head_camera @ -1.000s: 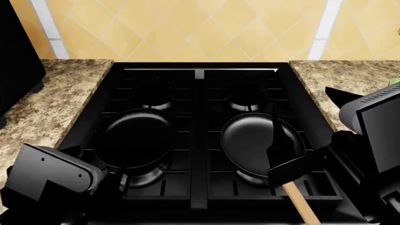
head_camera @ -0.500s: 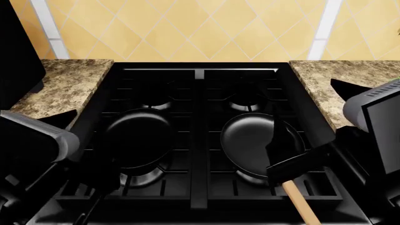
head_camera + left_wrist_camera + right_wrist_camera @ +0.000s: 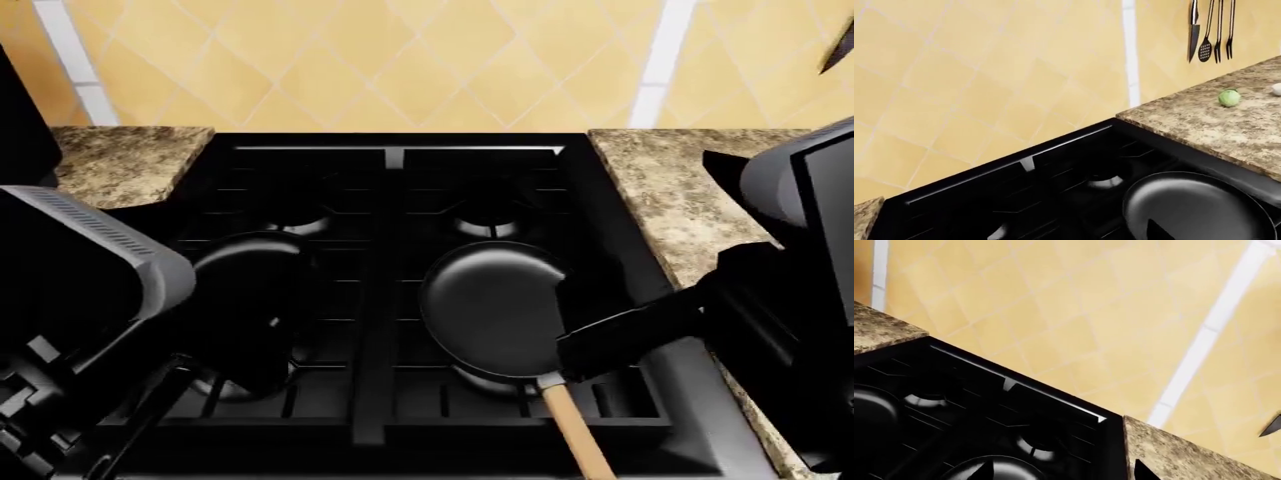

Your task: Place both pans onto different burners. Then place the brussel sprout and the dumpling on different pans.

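Sitting on the black stove point(image 3: 387, 160) in the head view are two pans. Item one: the pan with the tan wooden handle point(image 3: 491, 308) is resting over the front right burner, its handle running toward 5 o'clock; its bowl is holding nothing. Item two: the black-handled pan point(image 3: 254, 290) is lying over the front left burner at 9 o'clock of the first, partly covered by the left arm; what shows of its bowl is bare. The rear right burner point(image 3: 491, 222) is standing uncovered at 12 o'clock of the wooden-handled pan. Granite counter point(image 3: 667, 190) is flanking the stove at 3 o'clock and 9 o'clock. The right gripper point(image 3: 627, 335) is showing as a dark block at the pan's 4 o'clock rim, above and right of the handle root; whether its fingers are apart or together cannot be told. The left gripper is lost in the dark arm mass at 8 o'clock; its fingers cannot be read.

Left wrist view: the brussel sprout point(image 3: 1229, 97) is lying on the granite beside the stove, with the dumpling point(image 3: 1276, 89) just beyond it at the picture's edge, the two near but apart. Neither is in a pan. The wooden-handled pan's bowl is showing empty. Utensils point(image 3: 1206, 30) are hanging on the tiled wall.

Right wrist view: two rear burners, the stove's back edge, granite and yellow tile are showing; dark fingertip points are visible apart at the lower edge.
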Tool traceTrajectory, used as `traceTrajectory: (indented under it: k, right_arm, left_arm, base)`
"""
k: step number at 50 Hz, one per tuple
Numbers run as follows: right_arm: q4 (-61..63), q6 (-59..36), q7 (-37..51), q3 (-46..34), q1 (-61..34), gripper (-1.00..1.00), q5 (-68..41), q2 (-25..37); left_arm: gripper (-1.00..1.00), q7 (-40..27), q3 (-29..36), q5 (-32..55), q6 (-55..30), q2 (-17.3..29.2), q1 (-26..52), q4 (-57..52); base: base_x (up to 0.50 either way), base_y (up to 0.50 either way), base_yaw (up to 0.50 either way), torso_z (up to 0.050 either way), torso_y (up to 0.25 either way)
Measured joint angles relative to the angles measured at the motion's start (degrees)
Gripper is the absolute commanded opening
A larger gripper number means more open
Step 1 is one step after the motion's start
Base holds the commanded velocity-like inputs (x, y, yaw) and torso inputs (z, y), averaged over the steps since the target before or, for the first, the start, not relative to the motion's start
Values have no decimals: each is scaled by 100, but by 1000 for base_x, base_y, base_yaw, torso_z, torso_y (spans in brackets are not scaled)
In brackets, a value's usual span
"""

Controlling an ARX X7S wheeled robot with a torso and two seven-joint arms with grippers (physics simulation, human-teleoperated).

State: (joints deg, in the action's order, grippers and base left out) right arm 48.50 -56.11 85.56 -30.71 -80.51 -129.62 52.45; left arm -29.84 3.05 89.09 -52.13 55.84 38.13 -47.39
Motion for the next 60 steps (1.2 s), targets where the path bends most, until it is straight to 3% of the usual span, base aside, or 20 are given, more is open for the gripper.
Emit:
traceTrajectory:
  k: [60]
  right_arm:
    - [457, 677, -869, 609, 953, 100, 841, 496]
  left_arm:
    - [100, 407, 258, -295, 68, -249, 274, -171]
  base:
    - [15, -500, 0, 0, 0]
